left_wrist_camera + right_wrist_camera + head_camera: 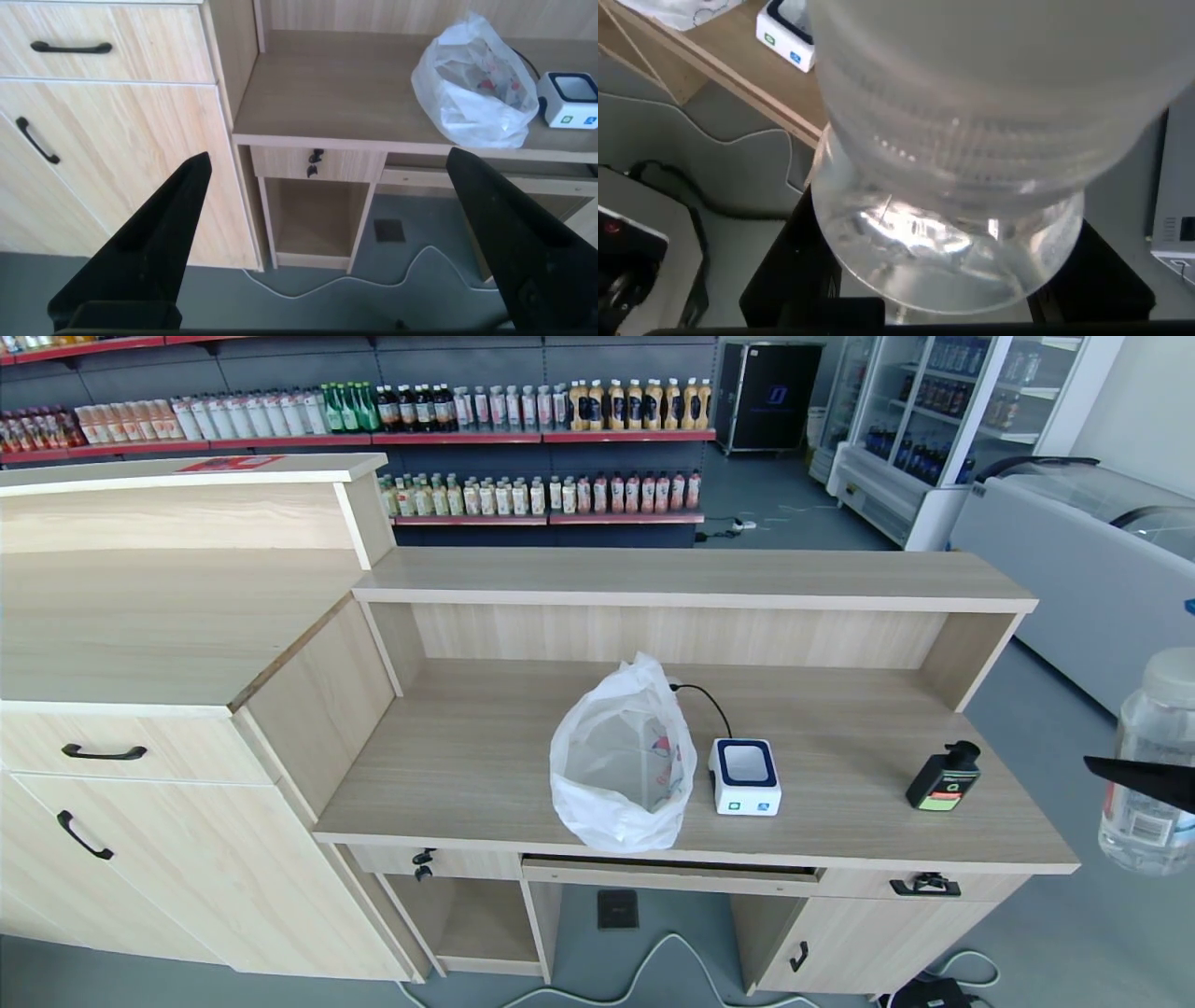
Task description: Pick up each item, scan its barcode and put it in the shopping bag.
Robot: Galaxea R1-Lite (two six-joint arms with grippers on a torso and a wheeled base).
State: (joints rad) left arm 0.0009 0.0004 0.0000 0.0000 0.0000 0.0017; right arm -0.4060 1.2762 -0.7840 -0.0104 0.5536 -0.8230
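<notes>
A white plastic shopping bag (621, 770) stands open on the wooden counter (840, 747), with a small white barcode scanner (744, 775) just to its right. A black pump bottle (943, 777) stands farther right on the counter. Off the counter's right end, my right gripper (1158, 784) is shut on a clear water bottle (1150, 775), held upright in the air. The water bottle (952, 187) looms large in the right wrist view, with the scanner (789, 37) beyond it. My left gripper (329, 159) is open with nothing between its fingers, low in front of the counter's left side, facing the bag (476, 84).
A raised ledge (691, 574) runs along the back of the counter and a taller cabinet (159, 616) with drawers adjoins it on the left. Cables (644, 971) lie on the floor under the counter. Freezers (1074, 541) stand to the right.
</notes>
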